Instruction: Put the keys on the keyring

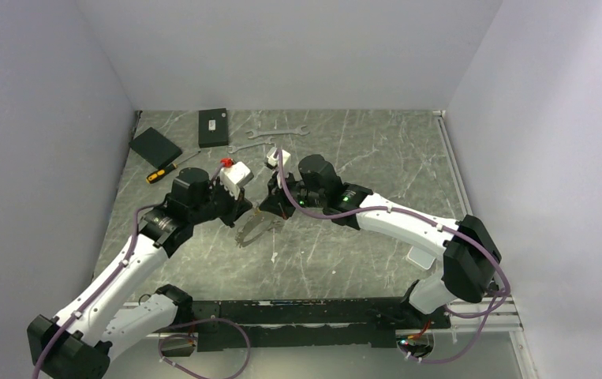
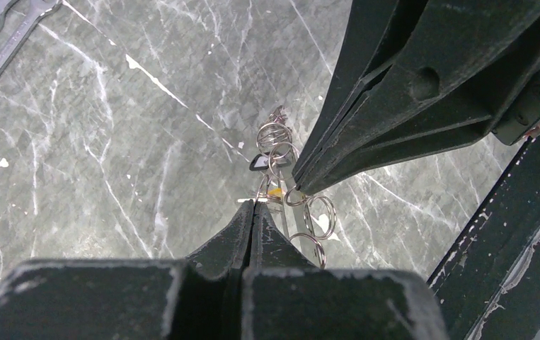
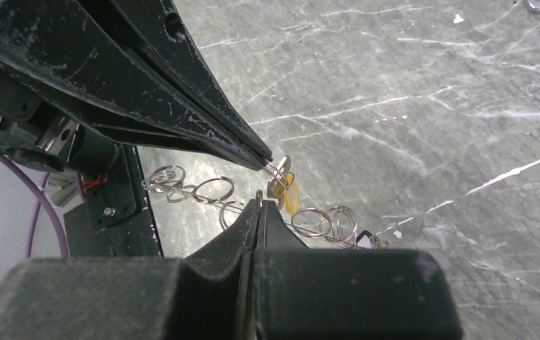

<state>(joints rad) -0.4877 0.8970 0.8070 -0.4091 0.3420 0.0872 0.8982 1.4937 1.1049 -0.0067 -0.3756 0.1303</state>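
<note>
Where the silvery, chain-like keyring [image 3: 210, 191] sags, right tool pinches it and left tool [image 3: 267, 161] holds the keys, tips almost meeting, arms angled inward.

Table [image 1: 376, 166]: dark grey marbled top, streaked with pale scuffs. Toward its far left lay a flat black pad [image 1: 155, 145], a black box [image 1: 213, 127] bearing a small label, a yellow-and-black-handled screwdriver [image 1: 167, 168], a silver wrench [image 1: 279, 132] and a second wrench [image 1: 250, 146] just beside it. Nearer the middle lay what seemed a tiny key [image 1: 274, 254], too small to confirm.
</note>
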